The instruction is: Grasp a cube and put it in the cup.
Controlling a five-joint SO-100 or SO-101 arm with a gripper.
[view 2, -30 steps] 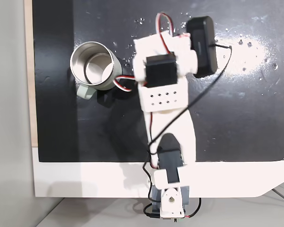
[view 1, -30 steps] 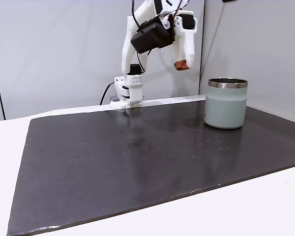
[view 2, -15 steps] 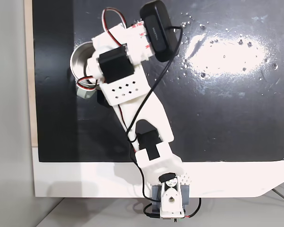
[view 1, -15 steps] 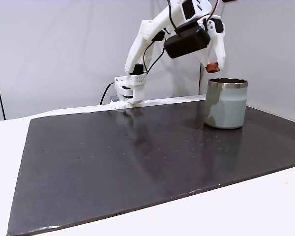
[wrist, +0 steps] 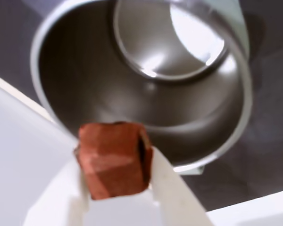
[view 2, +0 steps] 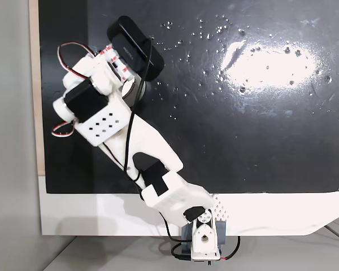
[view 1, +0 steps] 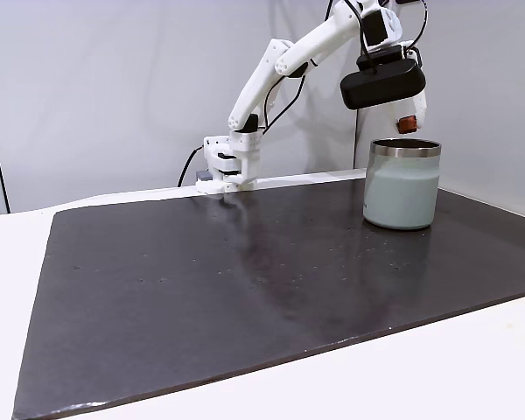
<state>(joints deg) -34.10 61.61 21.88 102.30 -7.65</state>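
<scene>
The gripper is clenched on the cube, its white fingers pressing the reddish-orange block from both sides in the wrist view. The cube hangs in the air just above the cup, over the near part of its steel rim, with the dark, shiny inside open beneath it. In a fixed view from the side, the cube sits just over the cup, not touching it. The cup stands upright on the black mat that covers the white worktop, and the arm reaches over the cup from its base.
</scene>
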